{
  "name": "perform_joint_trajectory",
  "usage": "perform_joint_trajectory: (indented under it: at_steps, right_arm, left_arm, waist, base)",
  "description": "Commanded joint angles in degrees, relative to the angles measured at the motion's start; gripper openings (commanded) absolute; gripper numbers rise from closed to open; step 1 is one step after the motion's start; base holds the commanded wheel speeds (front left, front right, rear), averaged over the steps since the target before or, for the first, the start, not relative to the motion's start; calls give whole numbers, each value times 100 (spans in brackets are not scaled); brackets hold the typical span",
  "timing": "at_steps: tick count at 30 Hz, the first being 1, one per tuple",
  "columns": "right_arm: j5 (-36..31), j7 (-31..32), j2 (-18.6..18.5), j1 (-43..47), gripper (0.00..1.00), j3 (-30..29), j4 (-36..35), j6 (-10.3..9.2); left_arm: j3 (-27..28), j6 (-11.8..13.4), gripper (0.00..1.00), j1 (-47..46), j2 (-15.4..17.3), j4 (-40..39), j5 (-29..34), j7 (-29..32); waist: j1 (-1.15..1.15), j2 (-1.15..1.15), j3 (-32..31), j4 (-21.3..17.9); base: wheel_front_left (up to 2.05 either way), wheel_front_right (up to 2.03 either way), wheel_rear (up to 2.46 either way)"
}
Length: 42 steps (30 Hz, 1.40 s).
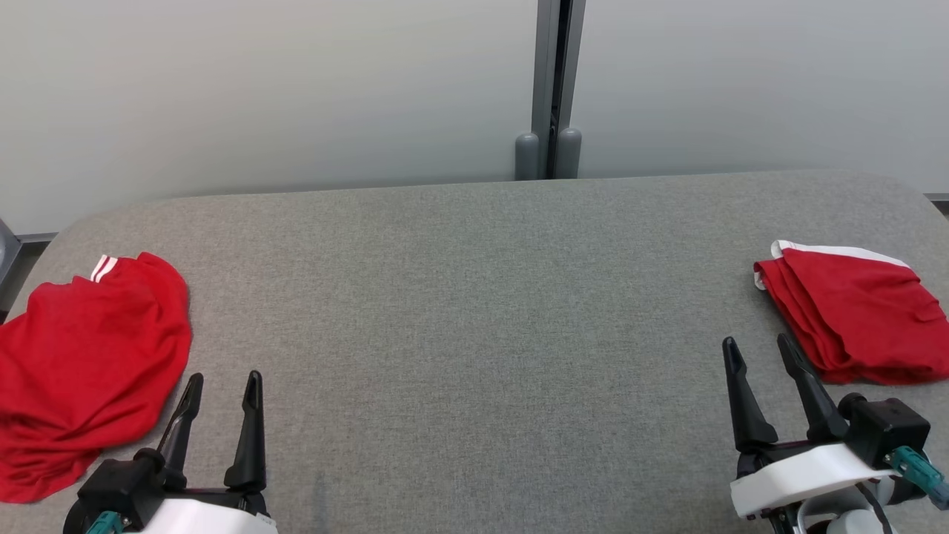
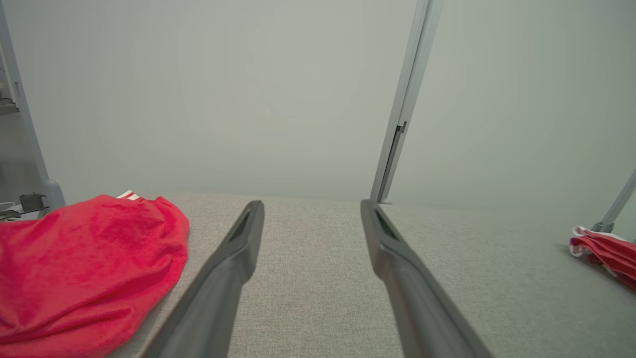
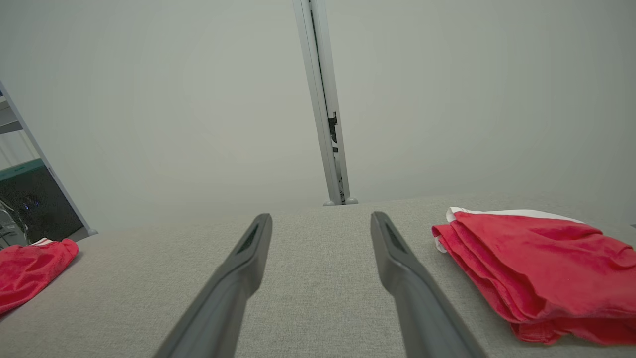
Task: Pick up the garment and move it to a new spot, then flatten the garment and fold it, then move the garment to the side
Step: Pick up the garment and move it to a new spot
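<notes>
A crumpled red garment with white stripes lies at the left edge of the grey table; it also sits at the left of the left wrist view and far left of the right wrist view. A folded red garment with white trim rests at the right edge, seen again as a folded garment beside my right fingers and as a folded garment far right. My left gripper is open, just right of the crumpled garment, holding nothing. My right gripper is open and empty, just left of the folded one.
A pale wall stands behind the table, split by a grey vertical post. The table's far corners are rounded. A broad stretch of bare grey fabric lies between the two garments.
</notes>
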Motion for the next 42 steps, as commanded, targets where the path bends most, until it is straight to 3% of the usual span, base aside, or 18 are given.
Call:
perform_joint_trajectory:
  at_steps: [1, 22, 42]
  right_arm:
    - [-54, -40, -4, 38, 100, -9, -52, 1]
    - [39, -41, 40, -33, 100, -53, -58, 1]
    - [234, -36, 53, -174, 100, 335, 149, 1]
  left_arm:
    - [33, -35, 100, -23, 1, 12, 52, -10]
    - [85, -46, 100, -140, -30, 71, 64, -10]
    - [336, -18, 100, -196, 15, 326, 8, -10]
  waist:
    - [0, 0, 3, -8]
    - [0, 0, 8, 153]
    - [0, 0, -67, 1823]
  base:
    - [0, 0, 0]
    - [0, 0, 0]
    - [0, 0, 0]
